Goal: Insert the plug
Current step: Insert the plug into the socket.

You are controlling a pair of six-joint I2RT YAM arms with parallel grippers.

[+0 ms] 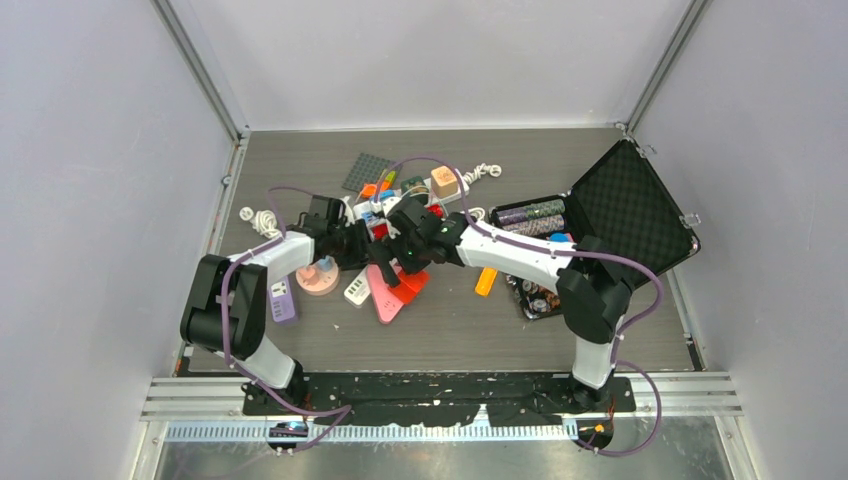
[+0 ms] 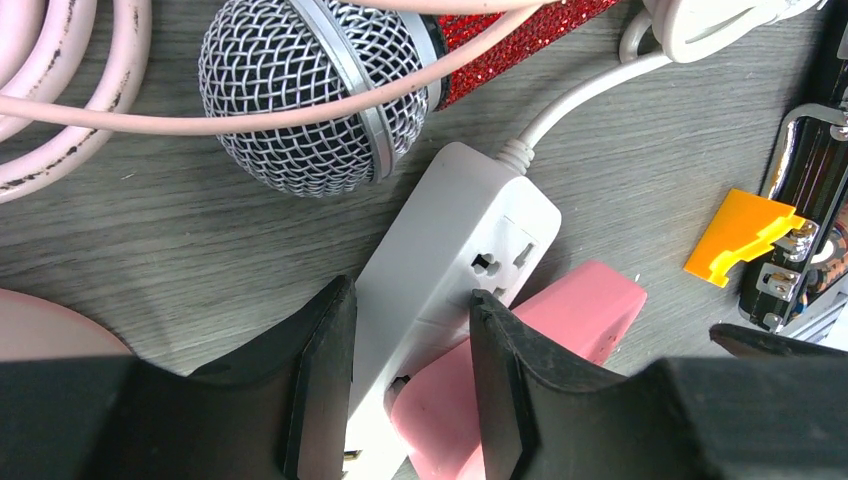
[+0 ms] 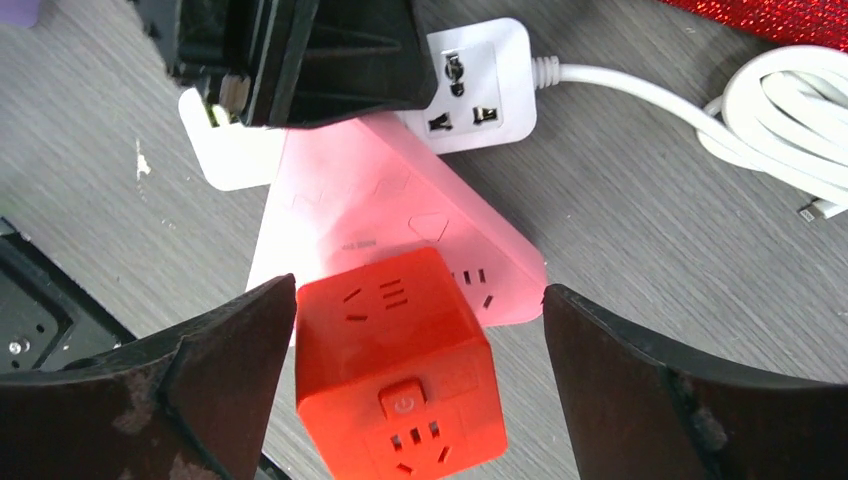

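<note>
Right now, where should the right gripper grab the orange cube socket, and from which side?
Probably by its two flat opposite side faces, coming down at a slant from above: the orange cube socket rests partly on the pink power strip, and the open right gripper straddles it.

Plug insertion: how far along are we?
Not done yet: orange cube socket sits on the pink strip, right claw open around it, not gripping. In hand: left claw clamps the white power strip. Remaining: that strip's visible sockets are empty; grip the orange cube socket, then plug it in.
</note>
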